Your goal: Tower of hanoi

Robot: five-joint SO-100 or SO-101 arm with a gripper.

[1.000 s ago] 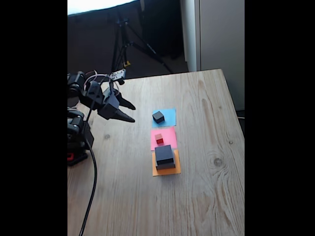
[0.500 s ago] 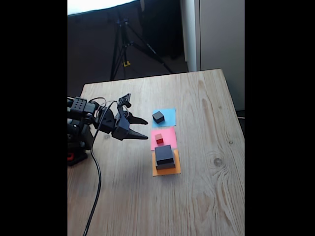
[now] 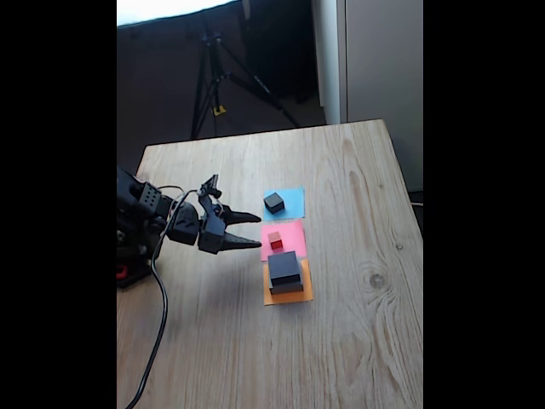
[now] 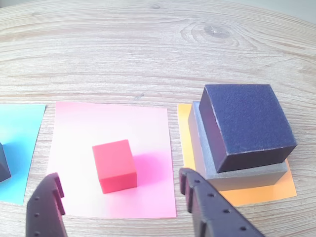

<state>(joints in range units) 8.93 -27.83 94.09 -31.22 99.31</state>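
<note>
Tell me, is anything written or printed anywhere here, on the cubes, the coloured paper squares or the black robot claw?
None: no words, numbers or signs are readable.
The small red cube, the stacked dark blocks and the pink paper square are plain.
The black gripper shows only small holes.

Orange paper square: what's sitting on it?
A flat grey square block lies on the orange paper square, with a smaller dark cube stacked on top. The paper beneath them is covered.

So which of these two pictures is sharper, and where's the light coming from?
The wrist view is crisp: the red cube throws its shadow rightward, so the light comes from the left there. The fixed view is soft and hazy, with black bars at the sides and a blown-out bright patch at the top left.
</note>
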